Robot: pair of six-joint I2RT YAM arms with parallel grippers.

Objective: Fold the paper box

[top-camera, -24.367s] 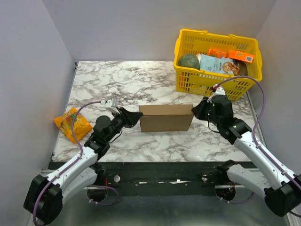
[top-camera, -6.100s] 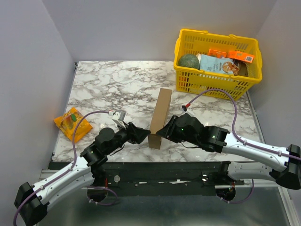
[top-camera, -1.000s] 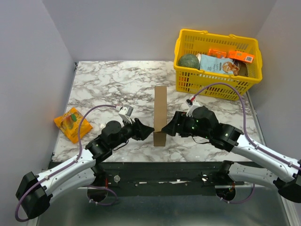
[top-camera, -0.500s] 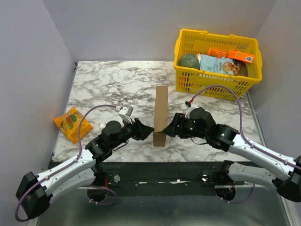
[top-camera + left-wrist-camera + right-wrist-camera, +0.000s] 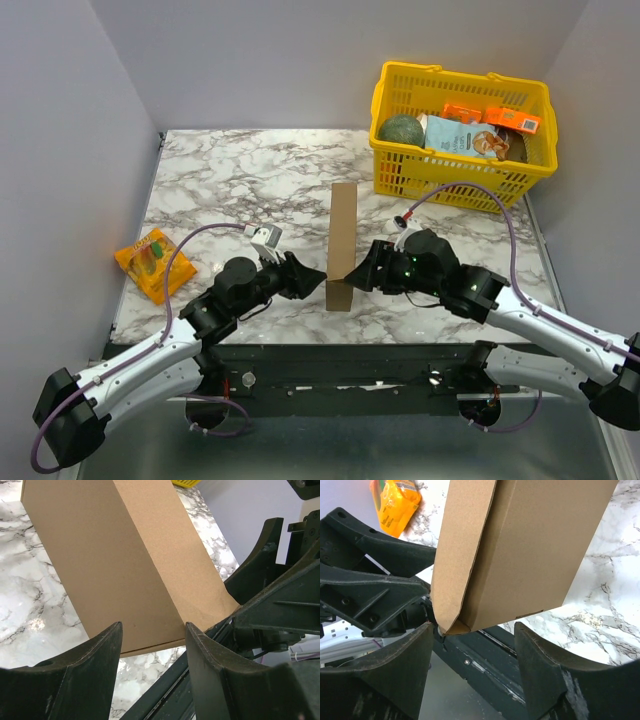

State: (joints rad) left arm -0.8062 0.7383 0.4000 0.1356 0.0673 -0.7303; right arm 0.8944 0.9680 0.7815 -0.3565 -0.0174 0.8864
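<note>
The paper box (image 5: 342, 245) is a closed, narrow brown cardboard box lying lengthwise away from me, its near end a little way back from the table's front edge. My left gripper (image 5: 316, 278) is open at the left side of that near end; in the left wrist view its fingertips (image 5: 116, 630) frame the paper box (image 5: 120, 565), whose lower edge runs across the gap. My right gripper (image 5: 362, 272) is open at the right side. In the right wrist view the near corner of the paper box (image 5: 520, 550) hangs between the tips of my right gripper (image 5: 472, 626), touching neither finger.
A yellow plastic basket (image 5: 395, 165) holding groceries stands at the back right. An orange snack packet (image 5: 153, 262) lies at the left edge of the marble table (image 5: 230, 170). The dark front rail (image 5: 380, 350) runs just below the box's near end.
My right gripper has shifted left toward the box's near end and opened wider. The box has turned from crosswise to lengthwise, and the left gripper has moved too.
</note>
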